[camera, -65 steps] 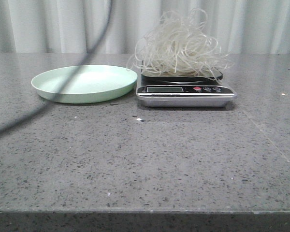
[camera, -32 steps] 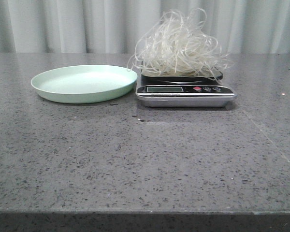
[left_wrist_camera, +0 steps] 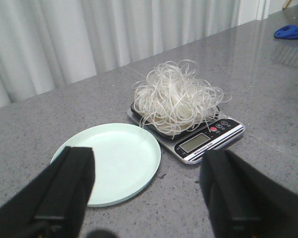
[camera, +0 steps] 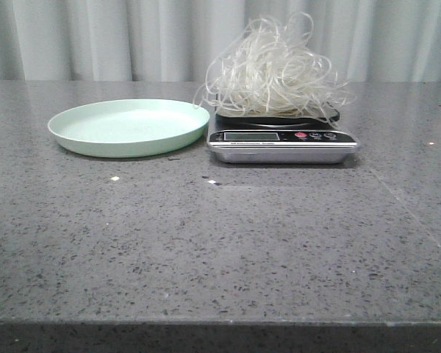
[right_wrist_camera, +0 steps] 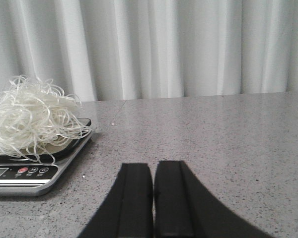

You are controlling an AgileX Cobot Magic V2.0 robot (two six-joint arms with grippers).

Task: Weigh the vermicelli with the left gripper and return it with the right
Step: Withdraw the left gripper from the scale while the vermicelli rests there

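Two grippers, both away from the work. Left gripper (left_wrist_camera: pixel 146 191) hangs with its fingers (left_wrist_camera: pixel 64 191) spread wide and nothing between them; ahead of it lies the pale green plate (left_wrist_camera: pixel 109 161), and just beyond that the vermicelli (camera: pixel 272 70) sits heaped on the kitchen scale (camera: pixel 283 140), strands spilling over the platform edge. Right gripper (right_wrist_camera: pixel 153 198) has its fingers (right_wrist_camera: pixel 134 198) pressed together, grasping nothing, with scale and noodles off to one side across the grey stone table (camera: pixel 220 250).
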